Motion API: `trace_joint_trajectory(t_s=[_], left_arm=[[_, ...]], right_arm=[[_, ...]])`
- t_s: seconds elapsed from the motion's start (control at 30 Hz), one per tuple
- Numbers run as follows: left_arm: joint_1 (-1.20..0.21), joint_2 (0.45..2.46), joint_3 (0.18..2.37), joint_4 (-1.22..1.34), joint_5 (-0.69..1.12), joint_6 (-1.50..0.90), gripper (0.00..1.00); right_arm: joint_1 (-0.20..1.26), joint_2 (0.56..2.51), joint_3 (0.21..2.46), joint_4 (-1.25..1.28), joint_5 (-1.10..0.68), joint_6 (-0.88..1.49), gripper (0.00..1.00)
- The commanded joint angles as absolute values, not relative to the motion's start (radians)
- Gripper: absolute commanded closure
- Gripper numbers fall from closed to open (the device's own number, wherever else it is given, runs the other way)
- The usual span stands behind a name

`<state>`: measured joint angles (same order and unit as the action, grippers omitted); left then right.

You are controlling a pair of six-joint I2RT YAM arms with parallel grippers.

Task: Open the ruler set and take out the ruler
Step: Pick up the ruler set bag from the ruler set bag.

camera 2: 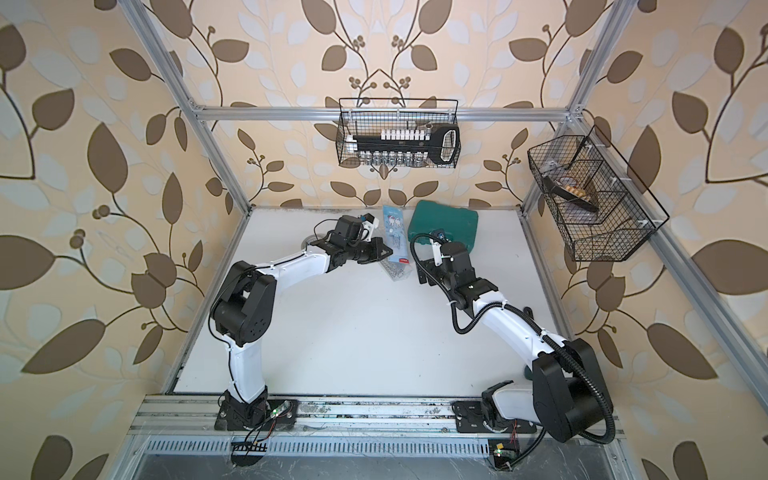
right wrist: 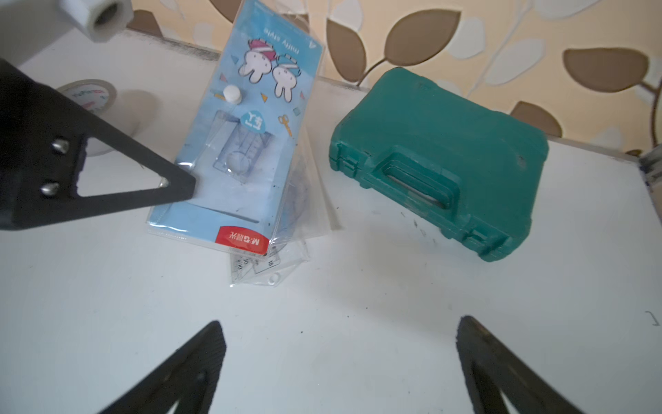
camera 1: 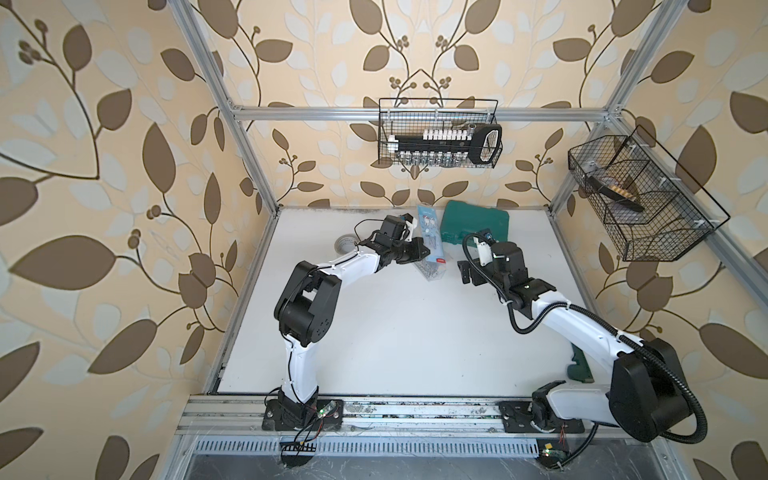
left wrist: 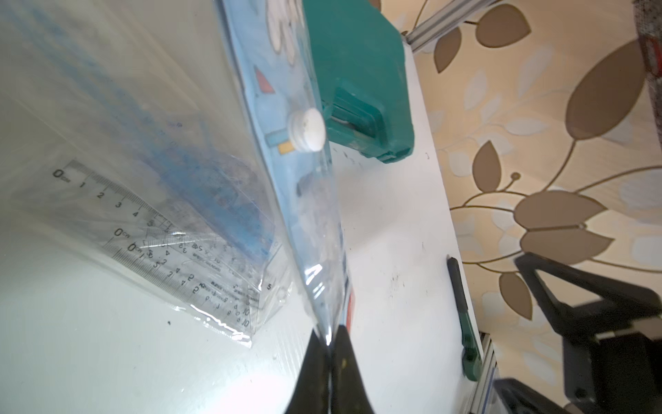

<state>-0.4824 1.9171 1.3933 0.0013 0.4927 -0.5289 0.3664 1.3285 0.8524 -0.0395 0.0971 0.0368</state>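
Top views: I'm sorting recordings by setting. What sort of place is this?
Likely a purpose-built robot test cell, not a real room: silver aluminium-profile frame, leaf-patterned wallpaper panels closing three sides, and two white-and-black robot arms bolted to a metal rail along the white tabletop.

We read the ruler set (right wrist: 243,172) as clear glossy plastic w/ paper insert. We rate the green case (right wrist: 440,143) matt, scuffed plastic.

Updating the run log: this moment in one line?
left tool shut on pouch | right tool open, empty | ruler in pouch
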Motion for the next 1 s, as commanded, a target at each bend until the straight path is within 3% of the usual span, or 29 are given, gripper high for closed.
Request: trace_joint_trajectory(t_s=[0.0,0.2,0.43,0.67,0.97], left_arm=[[-0.466,1.798,1.354,-0.023,0.536,-0.408,1.0],[-0.459,1.651,1.247,-0.034,0.595,-0.316,1.0],[-0.459,1.45,1.059,0.009,0.672,-0.206,1.0],[-0.459,1.236,0.907,0.102,0.747,-0.171,1.0],[-0.459,1.206,0.85,0.149,0.803,-0.175,1.0]], right_arm=[[0.369,1.339,0.92,-0.114,-0.07,0.037,0.01],[0.356,1.32,0.948,-0.124,-0.254,0.083,0.01],[0.288,1.276,0.973,-0.115,-0.587,0.138,0.02],[0.266,1.306,0.98,0.036,-0.836,0.259,0.07],[0.277,1.378,0.998,0.23,-0.941,0.395,0.1]])
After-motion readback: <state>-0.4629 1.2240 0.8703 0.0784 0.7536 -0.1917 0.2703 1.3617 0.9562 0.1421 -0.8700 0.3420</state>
